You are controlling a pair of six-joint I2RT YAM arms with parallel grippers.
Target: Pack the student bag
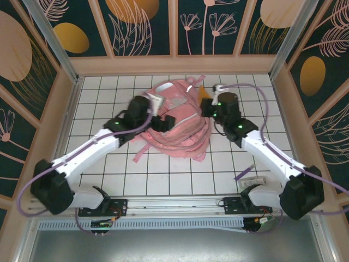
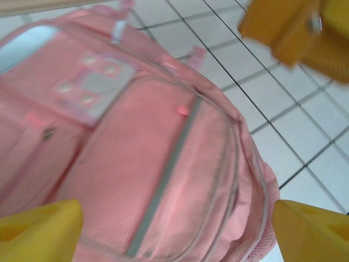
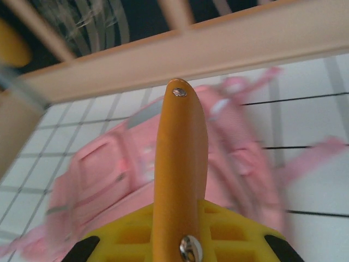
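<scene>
The student bag [image 1: 182, 128] is a soft pink backpack lying in the middle of the white gridded table. My left gripper [image 1: 157, 109] hovers over its left side. In the left wrist view its yellow fingertips [image 2: 41, 229] stand far apart at the bottom corners, open, with the bag's zipped front pocket [image 2: 163, 164] close beneath and nothing between them. My right gripper [image 1: 206, 101] is at the bag's upper right edge. In the right wrist view its fingers [image 3: 180, 164] are nearly shut, with a long orange object held between them, and the blurred bag [image 3: 109, 174] lies behind.
A loose pink strap [image 1: 140, 154] trails off the bag toward the left arm. A small pale object [image 1: 255, 179] lies by the right arm near the front edge. Wooden rails [image 1: 174, 64] wall in the table on three sides. The right gripper's yellow body [image 2: 294, 27] shows in the left wrist view.
</scene>
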